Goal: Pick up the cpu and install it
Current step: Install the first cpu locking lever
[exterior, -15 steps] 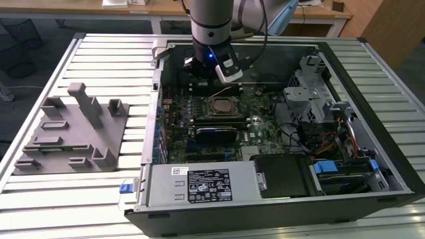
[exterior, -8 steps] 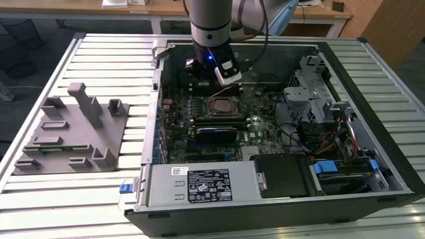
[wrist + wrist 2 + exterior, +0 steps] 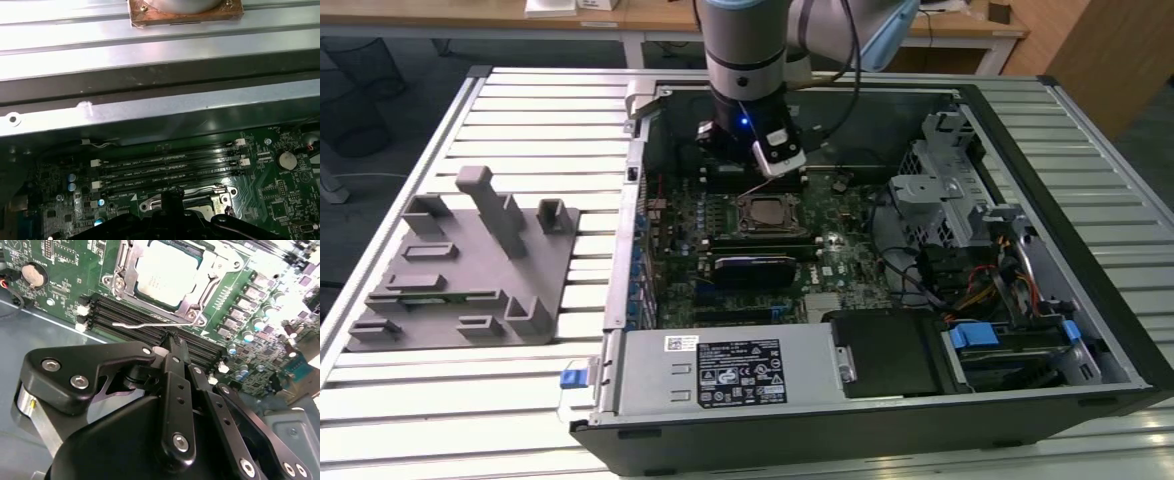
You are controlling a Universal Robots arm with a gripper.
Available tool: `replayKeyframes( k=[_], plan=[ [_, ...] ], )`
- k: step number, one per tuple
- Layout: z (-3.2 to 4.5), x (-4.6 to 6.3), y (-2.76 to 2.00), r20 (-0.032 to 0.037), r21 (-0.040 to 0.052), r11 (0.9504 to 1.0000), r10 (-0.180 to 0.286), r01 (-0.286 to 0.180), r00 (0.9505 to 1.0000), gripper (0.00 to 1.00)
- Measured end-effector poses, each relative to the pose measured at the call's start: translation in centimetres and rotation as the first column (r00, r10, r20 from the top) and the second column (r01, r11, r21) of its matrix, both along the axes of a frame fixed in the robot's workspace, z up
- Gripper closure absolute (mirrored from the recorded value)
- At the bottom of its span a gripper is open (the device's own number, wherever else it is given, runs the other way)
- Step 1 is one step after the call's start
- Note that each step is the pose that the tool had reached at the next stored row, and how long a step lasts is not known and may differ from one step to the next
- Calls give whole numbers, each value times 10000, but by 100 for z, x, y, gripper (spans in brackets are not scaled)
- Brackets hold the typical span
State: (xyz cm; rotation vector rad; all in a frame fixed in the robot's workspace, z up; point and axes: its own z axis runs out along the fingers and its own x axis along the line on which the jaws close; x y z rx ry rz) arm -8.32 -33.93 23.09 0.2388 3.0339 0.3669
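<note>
- The case (image 3: pixel 1067 100) lies open on the slatted table (image 3: pixel 520 110), with the motherboard (image 3: pixel 847 265) flat inside it.
- The cpu (image 3: pixel 765 212) sits in the socket (image 3: pixel 736 222) near the middle of the motherboard; in the second wrist view the cpu (image 3: pixel 165 272) lies inside the socket frame (image 3: pixel 195 302).
- The memory slots (image 3: pixel 150 325) run alongside the socket, between it and the case wall.
- The gripper (image 3: pixel 750 180) hangs over the board just behind the socket in the exterior view.
- The jig block (image 3: pixel 460 265) stands on the table at the exterior view's left, apart from the case.
- The drive bays (image 3: pixel 941 190) are at the exterior view's right of the board.
- The power supply (image 3: pixel 720 372) lies at the near edge of the case.
</note>
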Motion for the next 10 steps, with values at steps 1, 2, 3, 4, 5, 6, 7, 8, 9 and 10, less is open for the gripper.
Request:
replayKeyframes(
  k=[1,2,3,4,5,6,7,8,9,10],
  plan=[
    [-6,7,0,11,18,10000,-19,19,10000,89],
    [-11,16,0,26,35,10000,-34,34,10000,89],
    [-14,33,0,37,35,10000,-43,42,10000,89],
    [-15,50,0,41,37,10000,-49,49,10000,89],
    [-16,65,0,42,37,10000,-59,59,10000,89],
    [-16,76,0,43,30,10000,-74,74,10000,89],
    [-16,80,0,45,9,9999,-106,106,9999,89],
    [-16,81,0,44,-33,9999,-163,163,9999,89],
    [-16,81,0,47,-91,9997,-239,240,9997,89],
    [-16,81,0,51,-147,9994,-318,319,9995,89]
  ],
)
